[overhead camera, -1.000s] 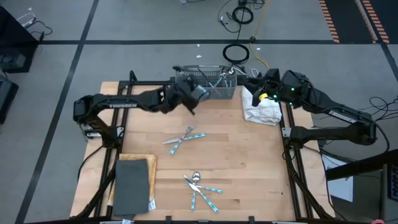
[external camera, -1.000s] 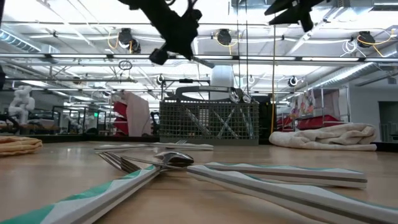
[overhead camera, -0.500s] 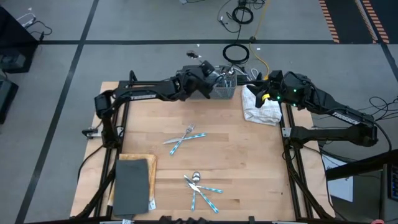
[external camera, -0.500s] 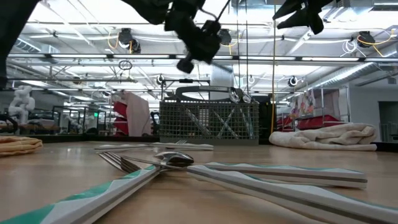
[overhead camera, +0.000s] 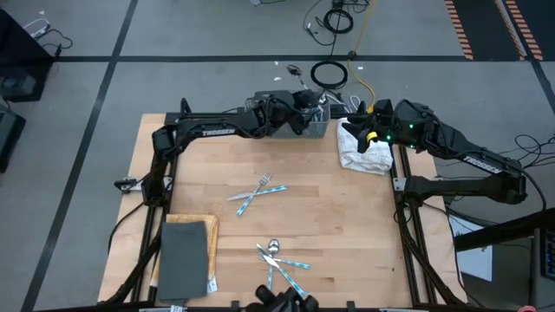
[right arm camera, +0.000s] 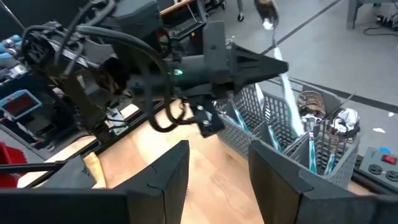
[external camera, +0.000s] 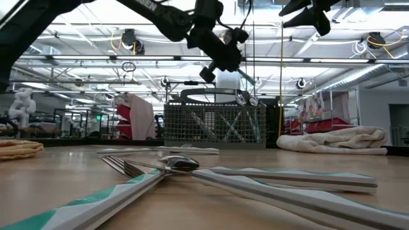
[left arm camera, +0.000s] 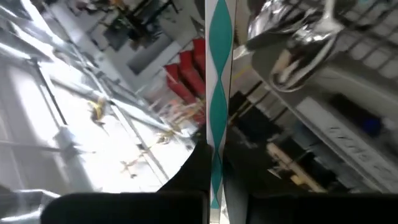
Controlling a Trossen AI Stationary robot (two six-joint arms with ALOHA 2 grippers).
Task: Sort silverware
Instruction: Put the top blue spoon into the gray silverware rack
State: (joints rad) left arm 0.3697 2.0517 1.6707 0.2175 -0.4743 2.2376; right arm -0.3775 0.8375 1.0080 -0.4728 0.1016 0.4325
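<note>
My left gripper [overhead camera: 305, 106] hangs over the grey wire-mesh basket [external camera: 214, 124] at the table's far edge. It is shut on one piece of silverware [right arm camera: 280, 62]. Several pieces stand in the basket [right arm camera: 292, 143], shiny heads up. A crossed pair [overhead camera: 256, 192] and a small heap [overhead camera: 279, 256] lie flat on the wood, also seen up close in the low view [external camera: 166, 167]. My right gripper [right arm camera: 217, 180] is open and hovers above the white towel [overhead camera: 364, 154], right of the basket. My left gripper pinches the piece's blue patterned handle [left arm camera: 217, 124] between its two fingers, which lie level and across it. The piece is lifted clear and slanted. Its shiny head [right arm camera: 267, 9] is up, beyond the far edge, and its handle end [external camera: 254, 82] points down at the basket.
A dark grey slab on a tan cloth [overhead camera: 185, 256] sits at the near left corner. The towel [external camera: 335, 139] lies bunched at the far right. Bare wood lies between the two groups of silverware. A dark shape [overhead camera: 282, 301] shows at the near edge.
My left gripper has carried the piece from left of the basket toward the table's right and far edge, and now stands over the basket. The piece's head has swung out past the far edge. My right arm has kept about still.
</note>
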